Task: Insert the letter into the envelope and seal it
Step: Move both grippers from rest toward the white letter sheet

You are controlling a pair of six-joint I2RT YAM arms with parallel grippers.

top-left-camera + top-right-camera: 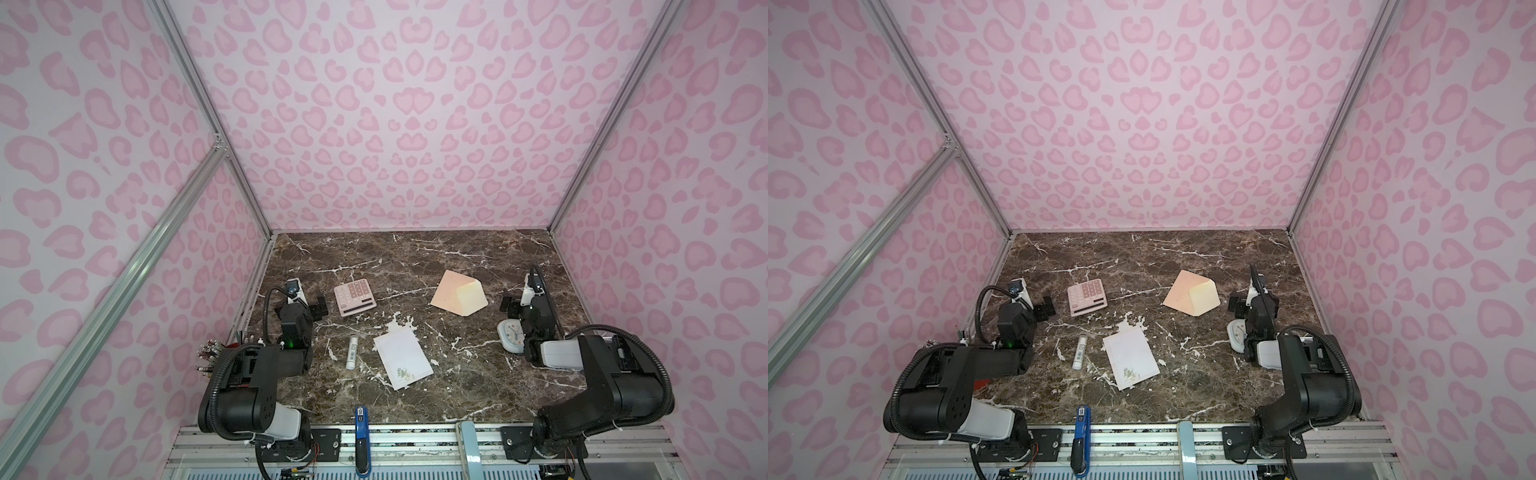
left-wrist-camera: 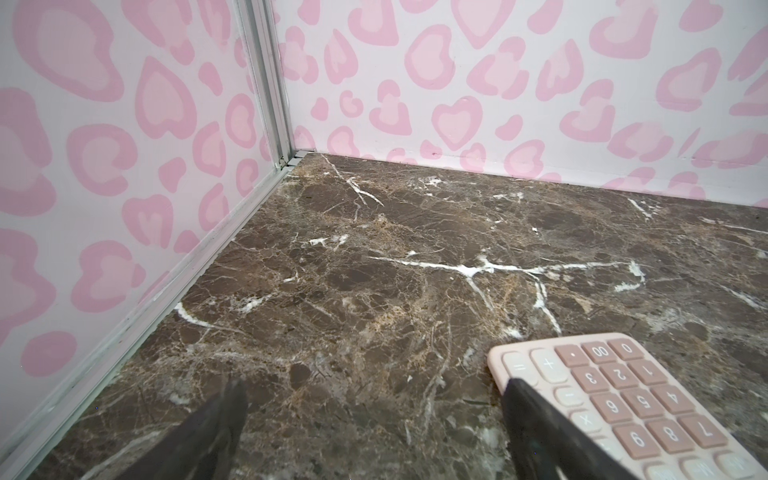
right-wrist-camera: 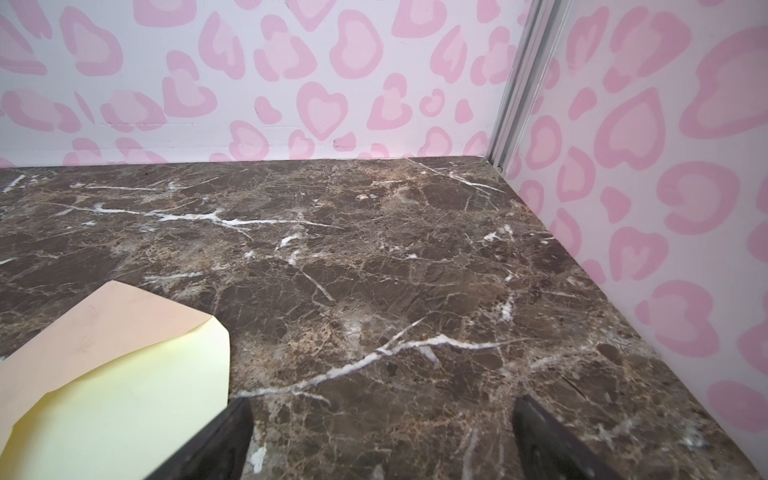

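Observation:
The letter [image 1: 402, 359] [image 1: 1131, 360], a white sheet with a small green floral print at its near corner, lies flat on the marble near the middle front. The peach envelope [image 1: 448, 291] [image 1: 1179, 296] rests farther back on the right, its cream flap turned out toward the right arm. My left gripper [image 1: 318, 306] [image 2: 376, 388] is open and empty beside the calculator. My right gripper [image 1: 508, 303] [image 3: 383, 407] is open and empty just right of the envelope [image 3: 104, 328], whose flap reaches close to one finger in the right wrist view.
A pink calculator [image 1: 354, 296] [image 2: 623, 395] sits back left, partly under one left finger in the left wrist view. A white glue stick [image 1: 352, 352] lies left of the letter. A small clock [image 1: 510, 336] stands by the right arm. A blue stapler [image 1: 361, 419] is at the front edge.

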